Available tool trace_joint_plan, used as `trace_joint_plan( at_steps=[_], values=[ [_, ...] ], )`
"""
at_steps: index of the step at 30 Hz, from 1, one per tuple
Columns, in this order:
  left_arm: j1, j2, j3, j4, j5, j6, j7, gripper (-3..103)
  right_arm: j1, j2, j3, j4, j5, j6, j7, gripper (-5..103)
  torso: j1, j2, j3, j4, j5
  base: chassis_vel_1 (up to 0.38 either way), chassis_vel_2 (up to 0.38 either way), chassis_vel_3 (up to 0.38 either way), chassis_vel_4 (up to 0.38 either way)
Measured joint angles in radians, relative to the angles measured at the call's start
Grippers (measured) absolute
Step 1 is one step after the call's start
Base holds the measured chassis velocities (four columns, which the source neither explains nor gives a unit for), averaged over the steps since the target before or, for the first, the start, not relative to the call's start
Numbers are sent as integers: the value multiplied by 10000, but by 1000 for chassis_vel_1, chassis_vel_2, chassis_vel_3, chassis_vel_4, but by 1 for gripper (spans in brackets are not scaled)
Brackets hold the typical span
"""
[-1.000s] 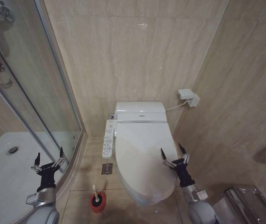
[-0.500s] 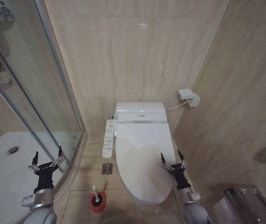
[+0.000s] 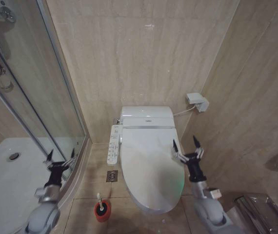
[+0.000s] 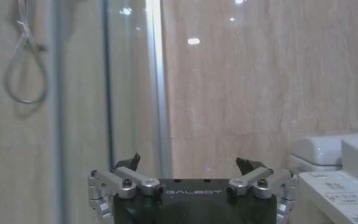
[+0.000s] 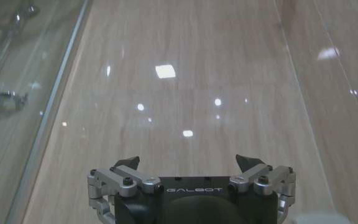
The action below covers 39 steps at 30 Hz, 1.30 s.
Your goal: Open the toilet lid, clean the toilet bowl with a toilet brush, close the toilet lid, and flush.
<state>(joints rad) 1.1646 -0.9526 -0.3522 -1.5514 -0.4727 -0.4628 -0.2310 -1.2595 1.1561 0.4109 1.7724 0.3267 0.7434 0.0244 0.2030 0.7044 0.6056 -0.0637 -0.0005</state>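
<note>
Two grippers, left gripper (image 3: 61,157) and right gripper (image 3: 187,147), hang open flanking the closed glossy white oval toilet lid (image 3: 151,165) amid beige marble-tiled walls (image 3: 144,58).

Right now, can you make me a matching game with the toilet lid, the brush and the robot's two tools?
Things:
1. toilet lid
2. toilet brush
3. left tool
4. right tool

States or places:
A. standing in its red holder on the floor
B. open, by the glass shower door
C. shut, lying flat
D. open, at the lid's right edge

Pairs: 1-C, 2-A, 3-B, 4-D
</note>
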Motion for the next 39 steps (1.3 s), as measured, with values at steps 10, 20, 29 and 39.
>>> trace_joint_plan(
  at_steps=[10,20,29,39],
  values=[
    [-3964,182,3162,2650,-1399,99,882,100,616,548,-284,-407,-68,-388,37,100,2,-1,2,-6,3,0,0,0,0],
    [-6374,-1095,4284,5164,-1294,-369,2213,95,804,825,-186,-949,-112,-370,27,100,1,-1,0,-3,6,0,0,0,0],
    [-7979,-2004,4485,7319,-1102,-511,3265,91,904,1052,-228,-1263,-106,-317,-55,100,0,-1,0,-3,6,0,0,0,0],
    [-9388,-2758,4776,9598,-130,-606,4794,64,956,1272,-154,-1358,-106,-308,-81,100,0,0,-1,-1,6,0,0,0,0]
  ],
)
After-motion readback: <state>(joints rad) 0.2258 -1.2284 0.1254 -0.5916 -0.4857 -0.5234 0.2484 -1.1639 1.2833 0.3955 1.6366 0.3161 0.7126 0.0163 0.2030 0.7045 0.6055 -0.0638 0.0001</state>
